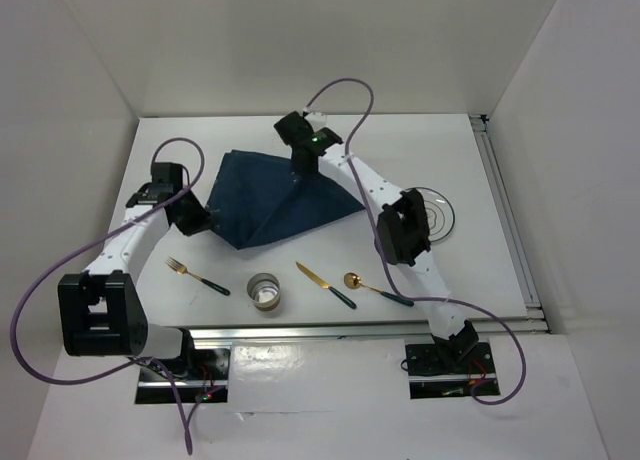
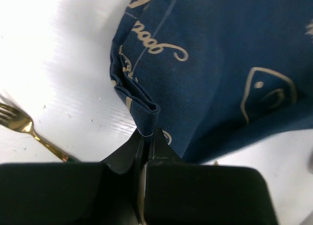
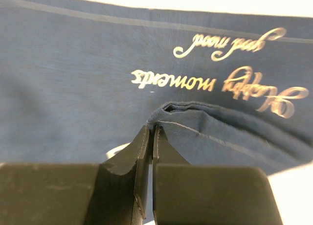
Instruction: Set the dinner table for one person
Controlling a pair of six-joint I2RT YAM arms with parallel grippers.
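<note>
- The left claw [image 1: 200, 221], at centre-left of the overhead view, is pinched shut on a folded corner of the navy placemat [image 1: 285, 202]. In its wrist view the fingers [image 2: 155, 137] meet on the cloth with no gap showing.
- The fork [image 1: 197, 277] lies below it, near the front of the tabletop [image 1: 470, 160]. It is apart from the cloth.
- The placemat sits mid-frame, on and above the white tabletop that carries everything. It is not flat: it tents up along a ridge, and its long axis runs from lower left to upper right.
- A small round container [image 1: 265, 291], the knife [image 1: 325, 285] and the spoon [image 1: 378, 290] line up along the lower edge, all clear of the cloth.
- The right claw [image 1: 301, 169], just above the cloth's centre, is also clamped on a bunched fold. The gold lettering reads upside down in its camera.
- A clear plate [image 1: 447, 216] waits at right, partly behind the right arm.
- My read: the cloth spans the two claws, the left at its lower-left corner and the right at its upper part. Spreading it turns on drawing them apart along that diagonal before lowering.
</note>
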